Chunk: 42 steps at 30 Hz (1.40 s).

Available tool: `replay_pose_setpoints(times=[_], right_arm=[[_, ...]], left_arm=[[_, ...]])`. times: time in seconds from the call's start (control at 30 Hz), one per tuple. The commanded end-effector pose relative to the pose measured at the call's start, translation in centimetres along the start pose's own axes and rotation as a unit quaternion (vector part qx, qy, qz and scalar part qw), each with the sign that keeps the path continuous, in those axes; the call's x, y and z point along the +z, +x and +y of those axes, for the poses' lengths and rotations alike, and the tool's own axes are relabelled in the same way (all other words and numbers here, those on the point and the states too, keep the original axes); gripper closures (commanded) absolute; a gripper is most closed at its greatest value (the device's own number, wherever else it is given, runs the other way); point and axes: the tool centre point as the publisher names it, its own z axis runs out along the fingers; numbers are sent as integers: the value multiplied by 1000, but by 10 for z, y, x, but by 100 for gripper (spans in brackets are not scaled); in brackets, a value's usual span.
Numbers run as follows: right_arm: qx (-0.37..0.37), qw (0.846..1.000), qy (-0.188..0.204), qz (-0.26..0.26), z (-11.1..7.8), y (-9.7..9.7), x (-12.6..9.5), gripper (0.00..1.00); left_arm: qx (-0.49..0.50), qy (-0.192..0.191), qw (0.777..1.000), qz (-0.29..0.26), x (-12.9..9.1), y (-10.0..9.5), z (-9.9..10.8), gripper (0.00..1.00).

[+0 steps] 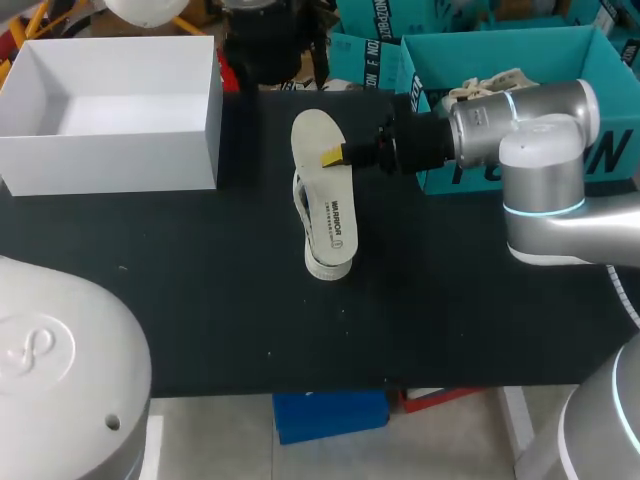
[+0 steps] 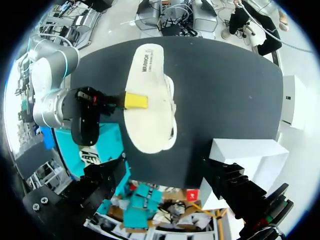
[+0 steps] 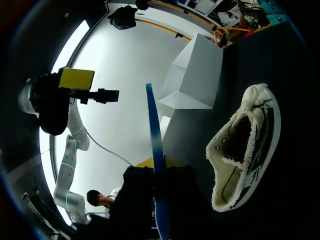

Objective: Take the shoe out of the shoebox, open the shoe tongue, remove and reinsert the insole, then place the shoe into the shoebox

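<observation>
Left claw (image 2: pixel 167 161) spread above table (image 1: pixel 200 280); right claw (image 1: pixel 335 155) pinches insole (image 1: pixel 335 205) over shoe (image 3: pixel 267 125), long axis near-far, toe away.

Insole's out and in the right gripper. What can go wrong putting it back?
1. The right gripper pinches the insole only by one side edge, so it may twist or slip.
2. The shoe stands on its sole, unheld; pushing the insole in could shove it across the table.
</observation>
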Motion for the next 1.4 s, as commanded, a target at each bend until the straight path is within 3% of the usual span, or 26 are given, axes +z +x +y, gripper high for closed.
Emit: replay_pose_setpoints(times=[0.03, 0.37, 0.53, 0.8, 1.1, 1.4], right_arm=[[0, 1000, -1, -1, 0, 0, 1, 100], [0, 1000, -1, -1, 0, 0, 1, 100], [0, 1000, -1, -1, 0, 0, 1, 100], [0, 1000, -1, -1, 0, 0, 1, 100], [0, 1000, -1, -1, 0, 0, 1, 100], [0, 1000, -1, -1, 0, 0, 1, 100]], left_arm=[[-2, 1, 1000, 0, 5, -5, 4, 0], [-9, 1, 1000, -1, 8, -15, 10, 0], [-12, 4, 1000, -1, 6, -14, 1, 0], [-20, -11, 1000, 0, -7, -7, -32, 0], [-16, -2, 1000, -1, 4, -4, -80, 0], [-10, 4, 1000, -10, 2, -9, -115, 0]])
